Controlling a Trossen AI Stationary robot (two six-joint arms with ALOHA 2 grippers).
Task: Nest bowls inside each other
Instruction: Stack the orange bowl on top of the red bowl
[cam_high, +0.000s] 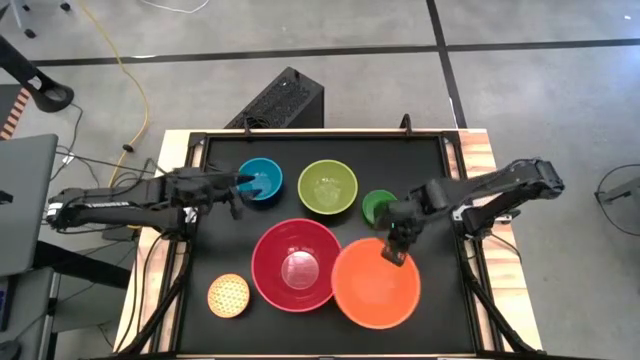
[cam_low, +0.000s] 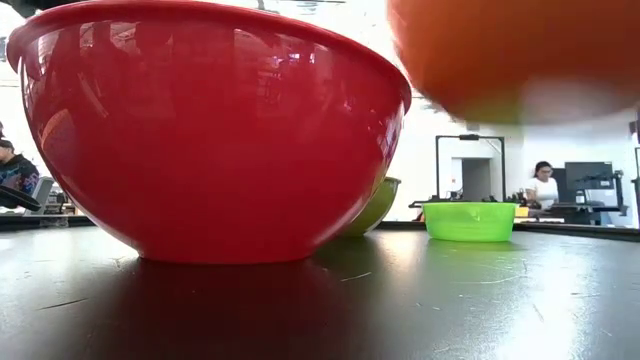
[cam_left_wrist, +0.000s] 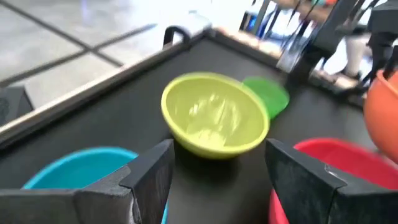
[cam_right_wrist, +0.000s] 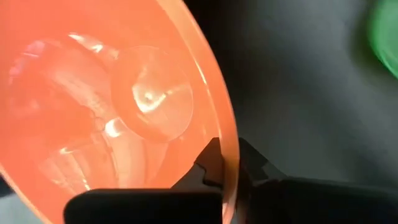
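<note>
Six bowls are in the high view: blue (cam_high: 263, 180), lime green (cam_high: 327, 187) and small dark green (cam_high: 376, 207) in the far row, with red (cam_high: 296, 264), orange (cam_high: 376, 288) and yellow dotted (cam_high: 228, 295) nearer. My right gripper (cam_high: 395, 252) is shut on the orange bowl (cam_right_wrist: 106, 93). That bowl hangs above the table in the low view (cam_low: 520, 60). My left gripper (cam_high: 238, 187) hovers open over the blue bowl's (cam_left_wrist: 78, 168) near rim, with nothing between its fingers. The red bowl (cam_low: 210, 130) rests on its base. My right gripper pinches the orange bowl's rim (cam_right_wrist: 231, 146) on the bowl's far side, one finger inside the bowl and one outside. The fingers come steeply from above, slanting in from the table's right. The bowl is lifted clear of the table, hanging below the fingers.
A raised black frame (cam_high: 320, 134) borders the black table top. The red bowl stands right beside the orange one on its left. The dark green bowl (cam_low: 470, 220) stands just beyond my right gripper. Bare table lies along the near edge (cam_high: 300, 335).
</note>
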